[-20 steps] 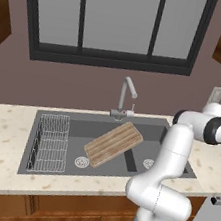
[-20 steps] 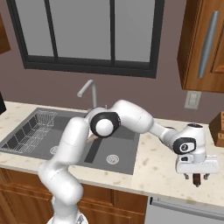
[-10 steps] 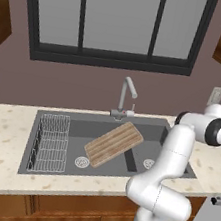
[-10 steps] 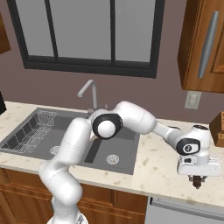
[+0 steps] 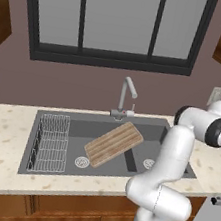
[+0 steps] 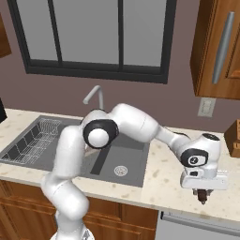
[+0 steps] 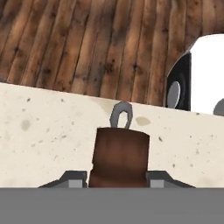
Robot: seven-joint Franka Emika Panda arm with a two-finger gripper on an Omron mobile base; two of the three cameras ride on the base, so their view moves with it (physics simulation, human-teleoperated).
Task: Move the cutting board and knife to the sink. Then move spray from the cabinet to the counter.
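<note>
The two-finger gripper [image 6: 202, 198] hangs pointing down over the beige speckled stone counter [image 6: 164, 176], near its front edge and well to the right of the sink. In the hand view its two dark finger tips [image 7: 72, 178] stand either side of a brown block-like handle with a pale grey part projecting beyond it; this appears to be the one small knife [image 7: 120, 153], pinched between the tips by its handle. In the right base view a small dark brown piece shows between the fingers just above the counter; whether it touches the stone cannot be told.

Beyond the knife in the hand view, the pale counter ends at a floor of brown planks.

Well away from the hand, to its left, lies the one dark grey rectangular two-basin sink [image 5: 67, 171]. One flat light-brown wooden cutting board [image 5: 113, 144] rests in it, tilted across the divider between the two basins. One wire rack [image 5: 51, 142] sits in the basin farther from the hand. Two round drains [image 5: 82, 162] show, one per basin. One curved silver faucet [image 5: 125, 97] stands behind the sink.

Above the hand, one warm-brown wooden wall cabinet [image 6: 208, 56] with a long vertical silver bar handle has its door closed.
</note>
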